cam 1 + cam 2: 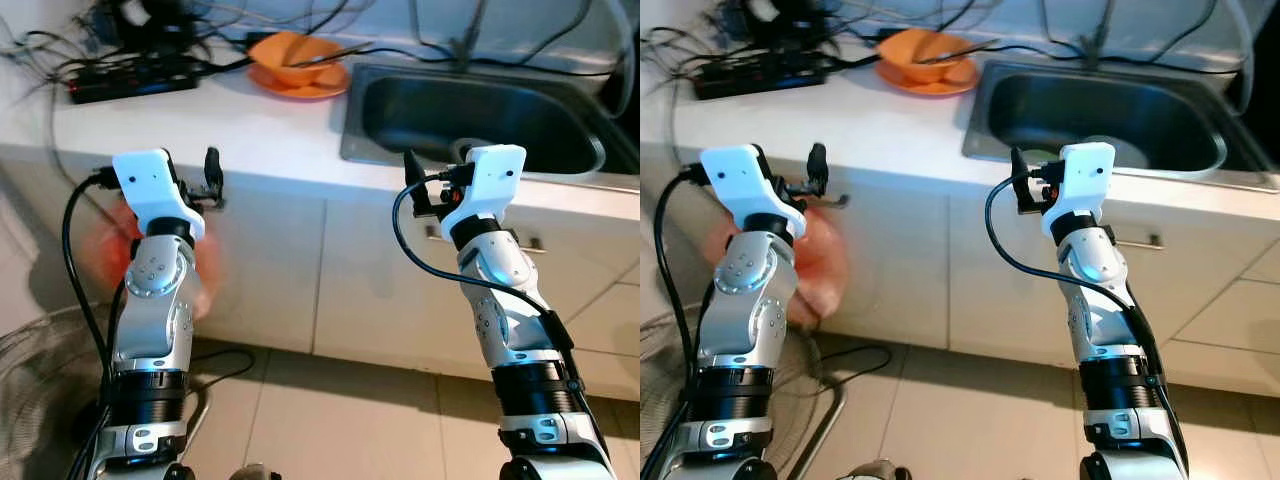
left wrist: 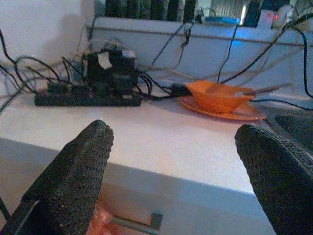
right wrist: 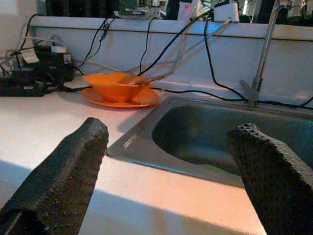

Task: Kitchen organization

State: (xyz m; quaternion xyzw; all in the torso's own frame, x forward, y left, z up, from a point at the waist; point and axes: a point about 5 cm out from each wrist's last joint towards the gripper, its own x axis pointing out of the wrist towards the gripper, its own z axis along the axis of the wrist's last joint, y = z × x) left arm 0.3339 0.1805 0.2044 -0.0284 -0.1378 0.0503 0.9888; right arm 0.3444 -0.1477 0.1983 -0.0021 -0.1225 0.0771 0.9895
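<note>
A utensil's far end hides inside the orange bowl [image 1: 296, 57].

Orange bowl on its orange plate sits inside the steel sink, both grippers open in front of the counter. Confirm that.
Wrong: the orange bowl on its orange plate sits on the white counter beside the steel sink, as the left eye view shows. Both grippers are open.

A home kitchen: white counter [image 1: 230, 125], steel sink [image 1: 480, 120], cabinets [image 1: 280, 270] below, orange bowl [image 1: 295, 58].
</note>
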